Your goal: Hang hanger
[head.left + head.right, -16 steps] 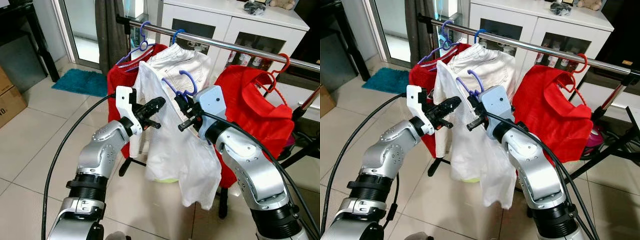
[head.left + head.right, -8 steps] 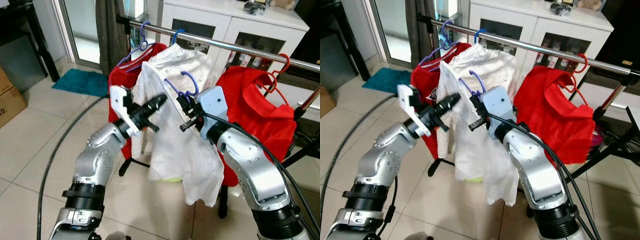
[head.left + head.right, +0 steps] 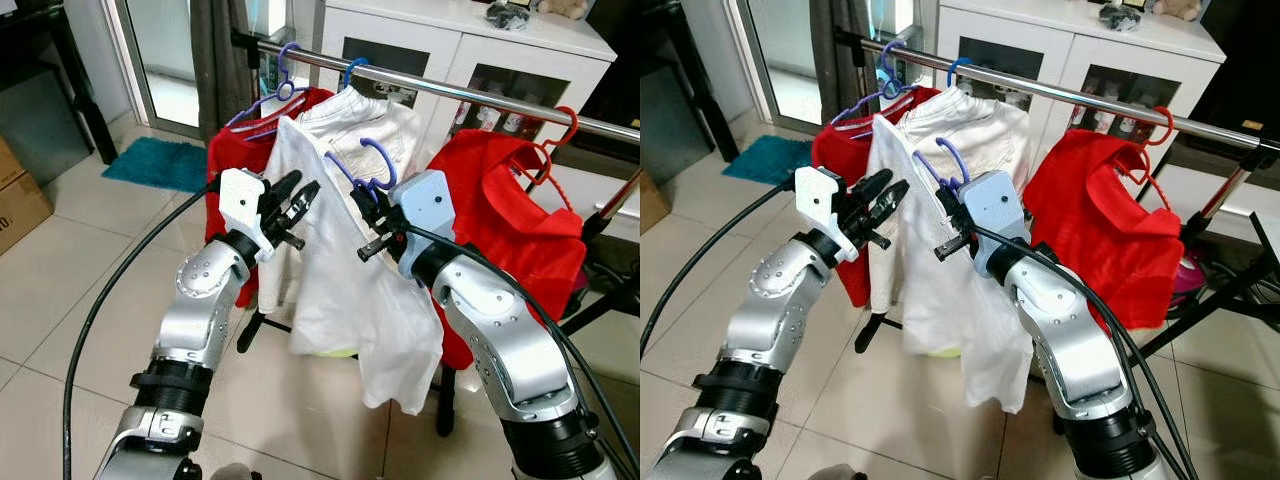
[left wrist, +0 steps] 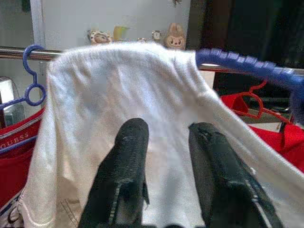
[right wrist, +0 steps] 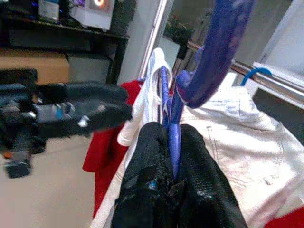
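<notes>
A blue hanger carries a white shirt that droops below it. My right gripper is shut on the hanger's neck, just under the hook, and holds it in front of and below the silver clothes rail. The hook is off the rail. My left gripper is open at the shirt's left shoulder. In the left wrist view its fingers are spread in front of the white cloth, with nothing between them.
On the rail hang a red garment on a purple hanger, a white jacket and a red garment on a red hanger. A white cabinet stands behind. A teal mat and a cardboard box lie to the left.
My left gripper has risen toward the shirt's shoulder and spread its fingers. The right gripper has kept the hanger in nearly the same spot.
</notes>
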